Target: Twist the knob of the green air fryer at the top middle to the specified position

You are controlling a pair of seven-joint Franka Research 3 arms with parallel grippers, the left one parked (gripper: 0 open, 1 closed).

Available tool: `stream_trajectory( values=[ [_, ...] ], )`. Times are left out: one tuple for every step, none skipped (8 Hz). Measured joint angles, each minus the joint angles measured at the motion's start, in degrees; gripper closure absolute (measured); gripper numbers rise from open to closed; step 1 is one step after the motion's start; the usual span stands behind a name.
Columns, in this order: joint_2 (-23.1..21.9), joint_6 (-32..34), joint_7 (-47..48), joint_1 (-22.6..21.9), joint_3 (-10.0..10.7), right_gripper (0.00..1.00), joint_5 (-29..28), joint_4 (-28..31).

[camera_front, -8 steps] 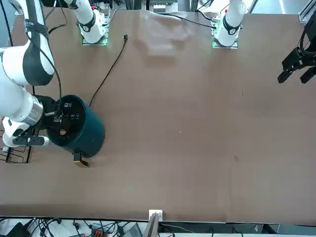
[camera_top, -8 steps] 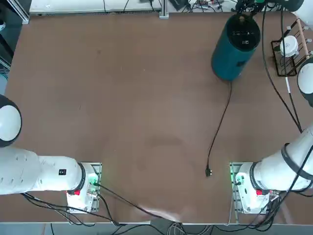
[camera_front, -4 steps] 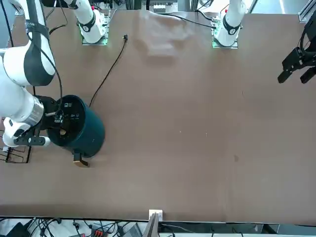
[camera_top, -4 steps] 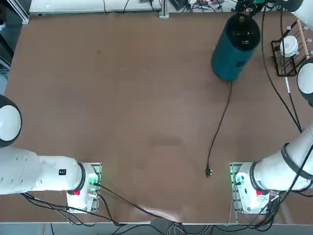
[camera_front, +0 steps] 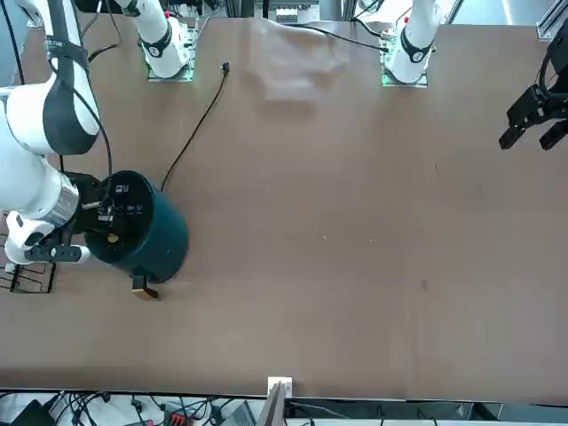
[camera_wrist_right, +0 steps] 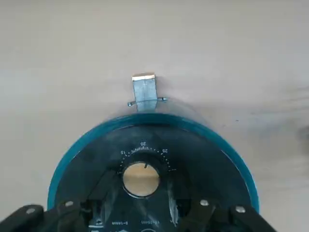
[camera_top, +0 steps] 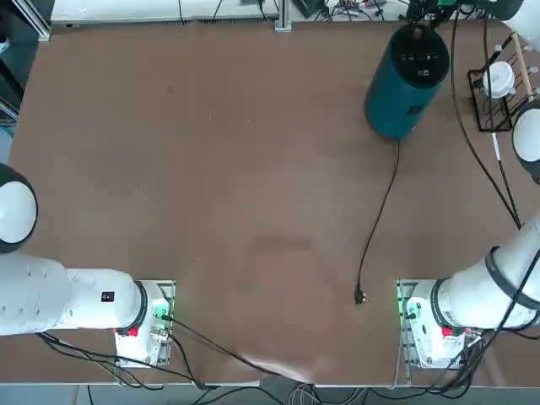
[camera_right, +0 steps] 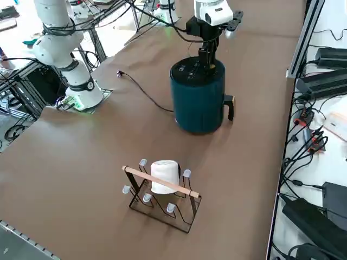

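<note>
Fryer (camera_top: 395,99) sits upper right in the top view, knob (camera_wrist_right: 141,179) on its lid. Our right jaws (camera_wrist_right: 140,195) are open astride the knob; contact's hard to call. We should centre, close evenly, then twist about its axis without pushing sideways.

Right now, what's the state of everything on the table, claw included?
Right claw: open, over fryer top
Knob: seated, mark near 20, ungripped
Green air fryer: upright
Power cord's plug: unplugged, on table
Wire rack: standing
White round object: in rack
</note>
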State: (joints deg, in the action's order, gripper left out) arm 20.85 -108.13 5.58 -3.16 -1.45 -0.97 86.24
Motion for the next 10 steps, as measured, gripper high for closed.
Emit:
stream_trajectory(
  values=[
    [0.07, -0.27, 0.0, 0.0, 0.0, 0.36, 0.0, -0.01],
    [0.32, -0.57, 0.0, 0.0, 0.0, 0.36, 0.0, -0.01],
    [0.56, -1.05, 0.0, 0.0, 0.0, 0.35, 0.0, -0.02],
    [0.63, -1.4, 0.0, 0.0, 0.0, 0.36, 0.0, -0.03],
    [0.63, -1.64, 0.0, -0.01, 0.0, 0.36, 0.0, -0.08],
    [0.63, -1.82, 0.0, -0.03, 0.0, 0.36, 0.0, -0.14],
    [0.63, -1.87, 0.0, -0.05, 0.0, 0.36, 0.0, -0.15],
    [0.63, -1.9, 0.0, -0.07, 0.0, 0.37, 0.0, -0.15],
    [0.63, -1.92, 0.0, -0.08, 0.0, 0.39, 0.0, -0.15],
    [0.63, -1.93, 0.0, -0.08, 0.0, 0.39, 0.0, -0.15]
  ],
)
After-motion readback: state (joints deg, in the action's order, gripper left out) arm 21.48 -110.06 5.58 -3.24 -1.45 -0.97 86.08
